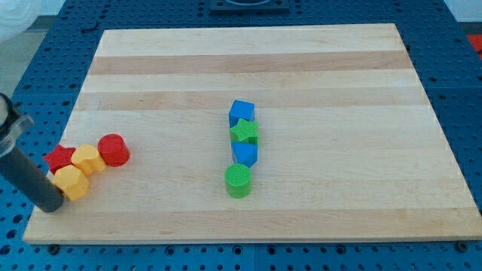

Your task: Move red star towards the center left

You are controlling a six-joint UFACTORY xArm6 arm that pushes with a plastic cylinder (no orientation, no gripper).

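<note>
One red star (59,157) near the board's (301,60) left edge.
Its direction is unclear, half hidden behind yellow blocks (80,170); my tip (51,208) hangs bare just below-left, holding nothing.

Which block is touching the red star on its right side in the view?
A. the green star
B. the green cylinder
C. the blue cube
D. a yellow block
D: the red star sits in the cluster at the view's left, and a yellow block lies against its right side, while the green and blue blocks stand in a column near the board's middle, well apart from it.
</note>
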